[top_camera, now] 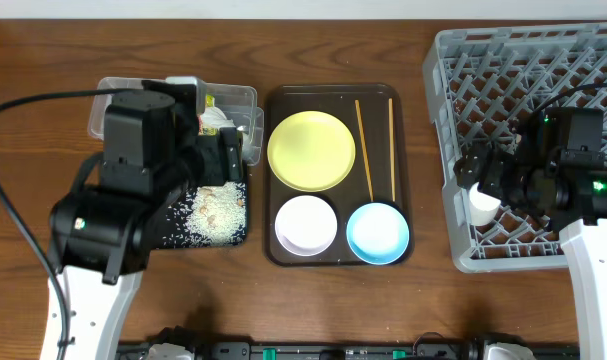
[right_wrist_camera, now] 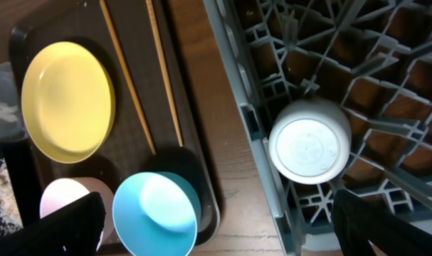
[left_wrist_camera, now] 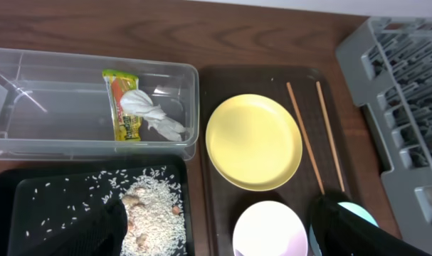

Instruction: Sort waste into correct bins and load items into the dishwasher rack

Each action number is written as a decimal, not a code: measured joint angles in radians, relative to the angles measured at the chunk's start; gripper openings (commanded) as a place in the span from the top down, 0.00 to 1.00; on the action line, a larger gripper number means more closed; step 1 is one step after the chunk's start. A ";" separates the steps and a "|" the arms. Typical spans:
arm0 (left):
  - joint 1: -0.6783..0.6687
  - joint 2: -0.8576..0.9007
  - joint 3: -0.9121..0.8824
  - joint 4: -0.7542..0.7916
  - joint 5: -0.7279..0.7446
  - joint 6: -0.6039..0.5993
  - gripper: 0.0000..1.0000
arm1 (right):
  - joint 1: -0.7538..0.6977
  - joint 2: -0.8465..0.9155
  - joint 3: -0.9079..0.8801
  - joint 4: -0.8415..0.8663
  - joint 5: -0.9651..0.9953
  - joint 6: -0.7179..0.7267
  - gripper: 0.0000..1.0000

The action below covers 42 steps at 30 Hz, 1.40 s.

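Observation:
The snack wrapper [left_wrist_camera: 123, 107] and the crumpled tissue [left_wrist_camera: 155, 114] lie in the clear tub [left_wrist_camera: 30, 135]. Rice with beige scraps [left_wrist_camera: 155, 210] lies in the black tray [left_wrist_camera: 30, 192]. The yellow plate [top_camera: 311, 150], white bowl [top_camera: 305, 223], light blue bowl [top_camera: 377, 232] and two chopsticks [top_camera: 364, 145] sit on the dark brown serving tray [top_camera: 280, 100]. My left gripper [left_wrist_camera: 226, 231] is open and empty above the black tray's right edge. My right gripper [right_wrist_camera: 226, 227] is open and empty over the front left edge of the grey dishwasher rack [top_camera: 543, 60].
A white cup [right_wrist_camera: 309, 141] sits upside down in the rack's front left corner, also seen in the overhead view [top_camera: 481, 200]. A black cable [top_camera: 23, 105] runs across the table at the left. Wooden table surrounds the trays.

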 measured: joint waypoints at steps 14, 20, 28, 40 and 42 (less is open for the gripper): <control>0.000 -0.015 0.000 0.000 0.000 0.000 0.12 | 0.000 0.000 0.000 0.000 0.005 0.000 0.01; 0.000 -0.036 -0.010 -0.007 -0.001 0.006 0.07 | 0.000 0.000 0.000 0.000 0.005 0.000 0.01; 0.001 -0.289 -0.237 0.172 -0.077 0.015 0.06 | 0.000 0.000 0.000 0.000 0.005 0.002 0.01; 0.058 -0.711 -0.880 0.771 -0.069 0.026 0.06 | 0.000 0.000 0.000 0.000 0.008 0.003 0.01; 0.073 -0.788 -0.958 0.787 -0.059 0.030 0.06 | 0.000 0.000 0.000 0.000 0.008 0.003 0.01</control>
